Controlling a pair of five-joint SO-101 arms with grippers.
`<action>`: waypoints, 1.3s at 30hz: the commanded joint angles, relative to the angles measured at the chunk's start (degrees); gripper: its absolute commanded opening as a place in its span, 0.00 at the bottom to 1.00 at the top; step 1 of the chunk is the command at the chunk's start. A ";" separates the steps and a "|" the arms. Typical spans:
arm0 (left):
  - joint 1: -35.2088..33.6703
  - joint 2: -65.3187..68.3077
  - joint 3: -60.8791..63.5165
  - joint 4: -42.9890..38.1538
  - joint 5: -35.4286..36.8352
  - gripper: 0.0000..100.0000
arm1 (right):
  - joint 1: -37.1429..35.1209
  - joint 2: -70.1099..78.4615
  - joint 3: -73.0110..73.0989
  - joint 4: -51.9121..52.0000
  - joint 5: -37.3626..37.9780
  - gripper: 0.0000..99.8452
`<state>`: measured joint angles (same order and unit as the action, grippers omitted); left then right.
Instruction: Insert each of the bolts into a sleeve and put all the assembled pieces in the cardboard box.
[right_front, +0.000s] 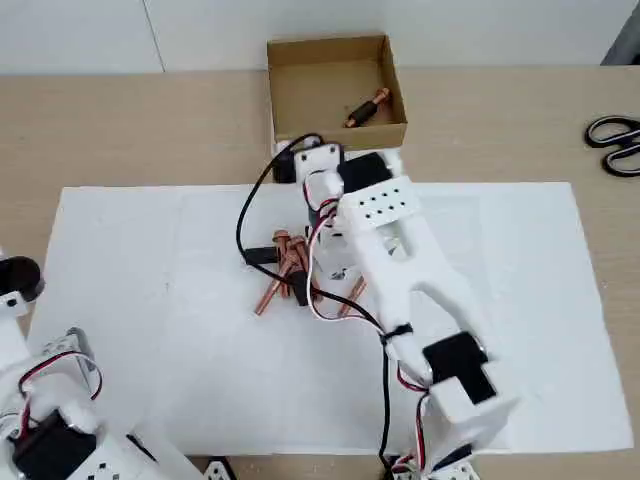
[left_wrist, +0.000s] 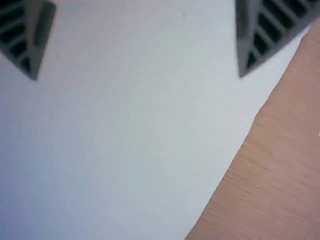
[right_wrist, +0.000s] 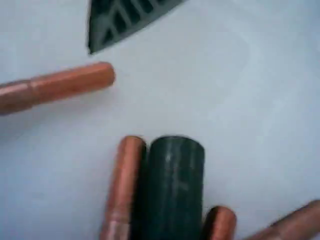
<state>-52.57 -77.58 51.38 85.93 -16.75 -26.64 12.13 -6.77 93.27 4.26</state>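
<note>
sleeve (right_wrist: 175, 190) and bolts (right_wrist: 122, 190) lie just below our right gripper (right_wrist: 60, 35), jaws spread, empty. left gripper (left_wrist: 136, 75) spread, empty. we judge pick step; next we must centre jaws on one bolt.

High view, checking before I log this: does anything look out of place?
Black-handled scissors lie at the far right edge of the wooden table, unrelated to the copper bolts heaped on the white sheet.

Assembled piece (right_front: 367, 108) inside cardboard box (right_front: 310, 95)
</note>
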 joint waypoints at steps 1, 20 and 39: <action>0.26 -0.35 -0.22 -0.53 -0.09 0.24 | -0.40 2.59 -2.55 -0.48 -4.13 0.27; 0.26 -0.35 0.31 -0.88 -0.09 0.24 | -9.71 4.09 -6.95 -7.08 -14.59 0.27; 0.26 -0.35 0.31 -0.88 -0.09 0.24 | -12.88 3.91 3.25 -17.71 -15.30 0.12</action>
<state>-52.57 -77.58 51.91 85.93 -16.75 -40.18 16.53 -3.43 76.13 -10.59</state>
